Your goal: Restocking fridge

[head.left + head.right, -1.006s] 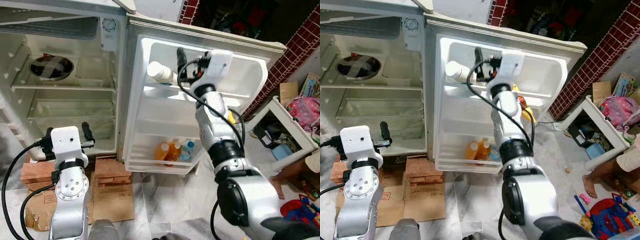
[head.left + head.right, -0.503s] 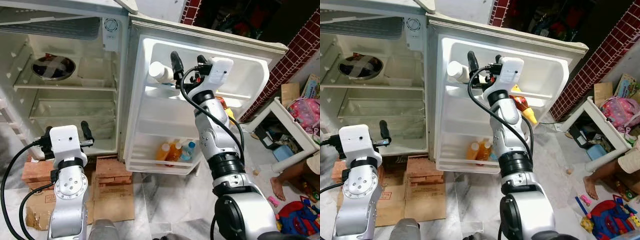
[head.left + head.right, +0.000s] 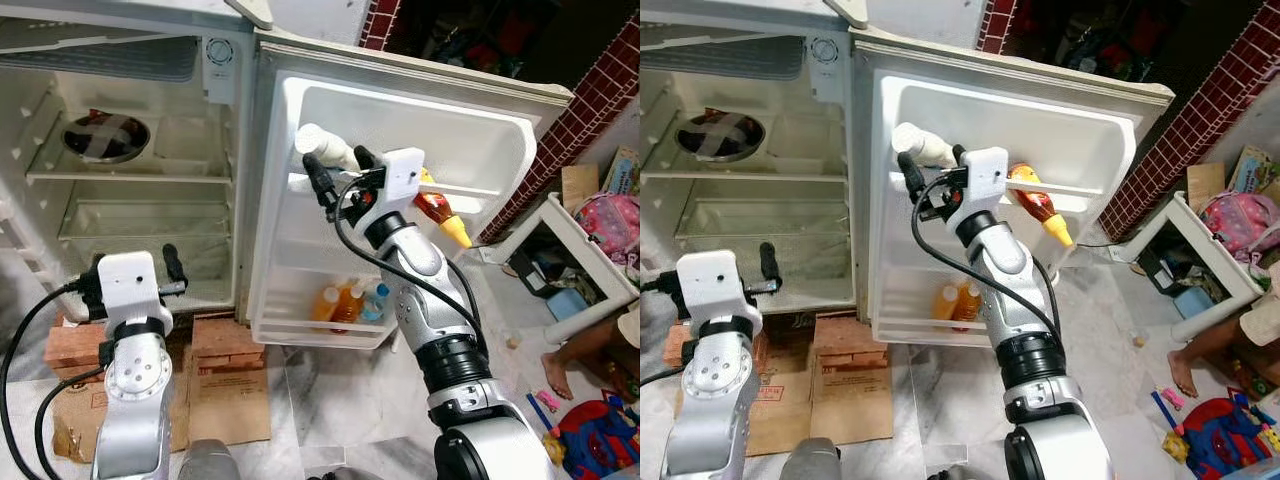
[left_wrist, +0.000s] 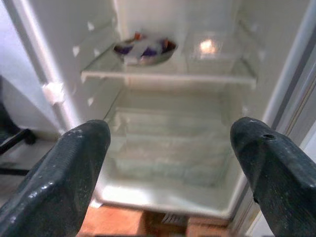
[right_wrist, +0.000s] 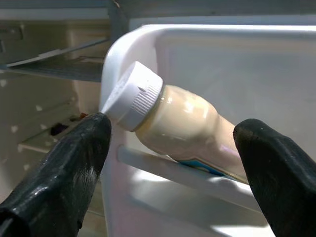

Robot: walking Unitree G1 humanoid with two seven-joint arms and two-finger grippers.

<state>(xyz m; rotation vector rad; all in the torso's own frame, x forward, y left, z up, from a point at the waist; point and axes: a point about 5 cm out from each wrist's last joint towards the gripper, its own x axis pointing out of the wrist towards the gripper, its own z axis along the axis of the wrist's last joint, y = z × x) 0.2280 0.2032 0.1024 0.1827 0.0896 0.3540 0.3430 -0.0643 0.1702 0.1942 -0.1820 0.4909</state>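
Right gripper [image 3: 338, 176] jaws open by mayonnaise bottle [image 5: 177, 124] on door shelf; left gripper [image 3: 135, 268] jaws open

Open fridge door [image 3: 500, 150], white-capped bottle [image 3: 325, 148] tilted on upper rack, right hand [image 3: 338, 178] open just beside

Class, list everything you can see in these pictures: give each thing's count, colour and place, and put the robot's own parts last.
Fridge: one, white, open.
Bowl: one, dark, on the top inner shelf.
Mayonnaise bottle: one, cream with white cap, tilted on the upper door rack.
Sauce bottle: one, reddish brown with yellow tip, lying on the same rack.
Drink bottles: three, two orange and one blue-capped, in the bottom door rack.
Bricks: reddish, under the fridge.
Cardboard: brown, on the floor.
Left hand: open, before the lower shelves.
Right hand: open, by the mayonnaise bottle.
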